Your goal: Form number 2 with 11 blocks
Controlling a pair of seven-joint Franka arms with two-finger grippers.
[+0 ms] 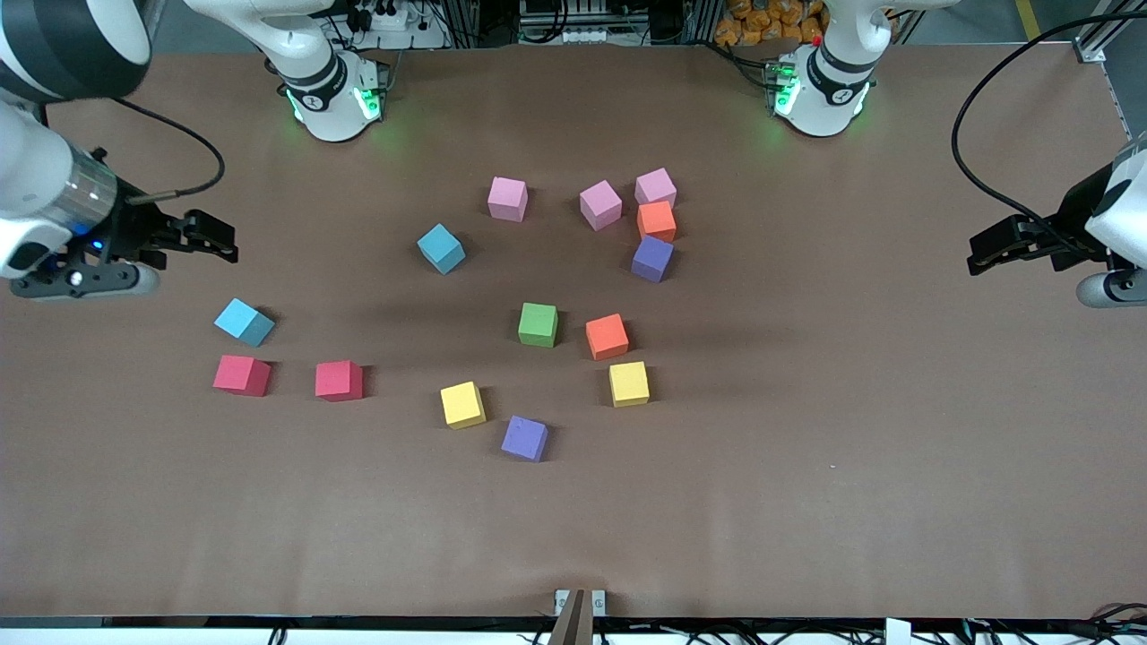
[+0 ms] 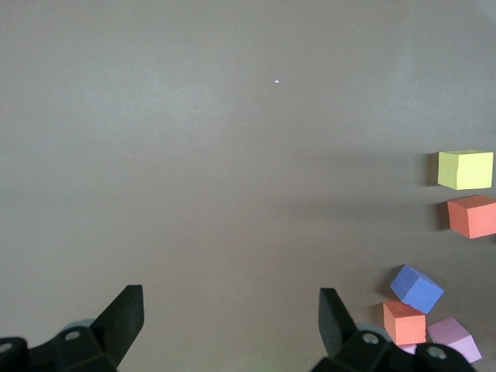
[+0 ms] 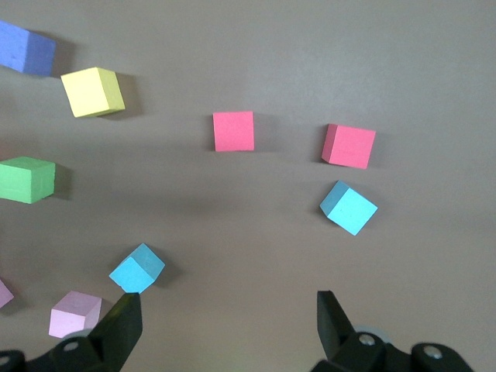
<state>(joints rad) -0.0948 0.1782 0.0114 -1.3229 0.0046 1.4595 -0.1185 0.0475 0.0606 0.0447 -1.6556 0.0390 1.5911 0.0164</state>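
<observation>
Several blocks lie loose and scattered on the brown table (image 1: 806,502); no number 2 shows. A pink block (image 1: 507,198), a cluster of pink (image 1: 655,187), orange (image 1: 657,220) and purple (image 1: 651,258) blocks, and a blue block (image 1: 441,248) lie nearest the bases. Green (image 1: 538,324), orange (image 1: 607,336), yellow (image 1: 629,383) and purple (image 1: 524,438) blocks sit mid-table. Two red blocks (image 1: 339,380) and a blue block (image 1: 244,322) lie toward the right arm's end. My right gripper (image 1: 224,244) (image 3: 229,314) hangs open and empty over bare table there. My left gripper (image 1: 978,255) (image 2: 231,310) hangs open and empty over the left arm's end.
Both arm bases (image 1: 332,98) stand along the table's edge farthest from the front camera. A black cable (image 1: 977,134) loops over the left arm's end. A small bracket (image 1: 580,602) sits at the table edge nearest the front camera.
</observation>
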